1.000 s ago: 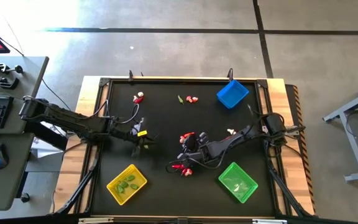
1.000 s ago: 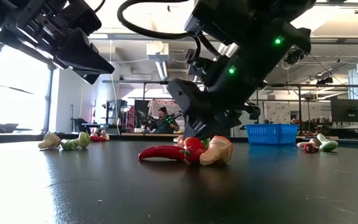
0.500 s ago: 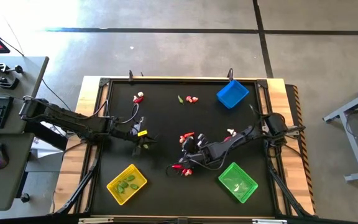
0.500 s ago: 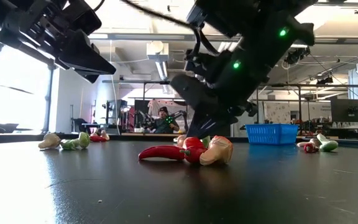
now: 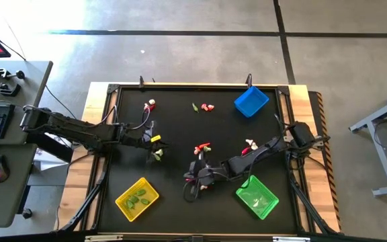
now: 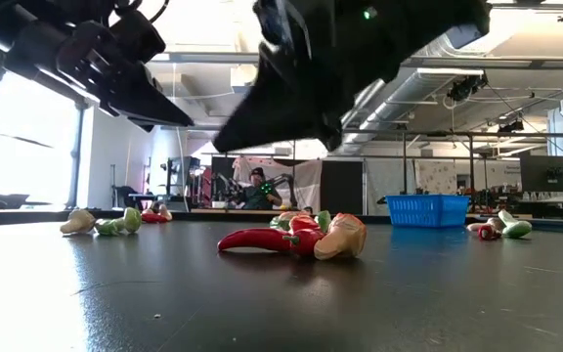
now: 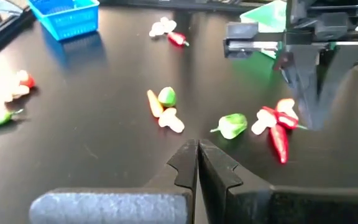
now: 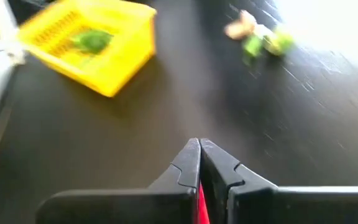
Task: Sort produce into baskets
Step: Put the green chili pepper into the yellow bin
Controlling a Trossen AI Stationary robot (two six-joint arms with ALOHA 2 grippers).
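Thin red chili (image 8: 199,202) on the table beneath our right gripper (image 8: 199,163).
Fingers clamp together on nothing; chili shows at six o'clock between them.

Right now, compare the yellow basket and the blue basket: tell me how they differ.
Colour: the yellow basket is yellow, the blue basket blue.
Contents: the yellow basket holds green pieces; the blue basket shows none in the high view.
Place: in the high view the yellow basket lies at the table's lower left, by the left arm's side; the blue basket lies at the upper right.
Both are small, low-walled rectangular trays, set askew.
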